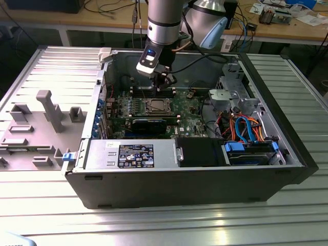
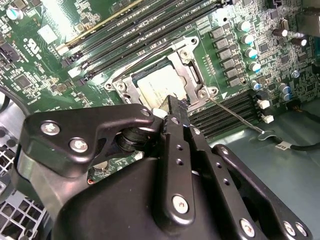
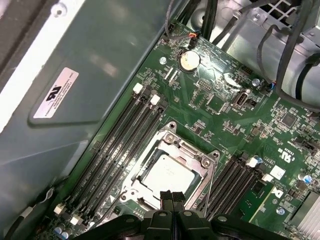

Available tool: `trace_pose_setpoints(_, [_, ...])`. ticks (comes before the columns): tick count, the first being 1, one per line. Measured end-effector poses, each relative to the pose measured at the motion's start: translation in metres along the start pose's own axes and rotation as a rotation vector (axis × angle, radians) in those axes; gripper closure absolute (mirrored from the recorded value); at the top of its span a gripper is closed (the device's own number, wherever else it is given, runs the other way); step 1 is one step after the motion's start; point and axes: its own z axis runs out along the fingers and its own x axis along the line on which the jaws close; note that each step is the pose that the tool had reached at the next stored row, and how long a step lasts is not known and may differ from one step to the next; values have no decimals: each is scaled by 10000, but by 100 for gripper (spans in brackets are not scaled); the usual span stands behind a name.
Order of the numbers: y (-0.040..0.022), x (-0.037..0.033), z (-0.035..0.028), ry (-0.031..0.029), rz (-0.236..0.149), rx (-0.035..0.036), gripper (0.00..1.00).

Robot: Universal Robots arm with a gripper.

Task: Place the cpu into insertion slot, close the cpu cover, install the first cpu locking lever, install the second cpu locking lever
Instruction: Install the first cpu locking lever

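In the exterior view, my gripper [image 1: 163, 82] hangs over the cpu [image 1: 155, 106]. In the second wrist view, my jaws are pressed together, holding nothing, near the cpu cover [image 2: 189, 75]. In the first wrist view, the cpu lies in the insertion slot [image 3: 134, 186].

Table: ribbed silver metal top [image 1: 164, 225], its slats running across the foreground and out to both sides.
Workbench: pale wooden bench [image 1: 102, 20] along the back, with loose cables [image 1: 110, 7] and small clutter [image 1: 279, 13] on it.
Under the bench: dark shadow.
Light: soft, with pale glints on the front slats.
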Motion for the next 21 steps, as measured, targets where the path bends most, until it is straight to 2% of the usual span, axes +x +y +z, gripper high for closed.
trace_pose_setpoints(5, [0, 0, 0, -9, -363, 3, 89])
trace_pose_setpoints(21, [0, 0, 0, -29, -1195, 11, 89])
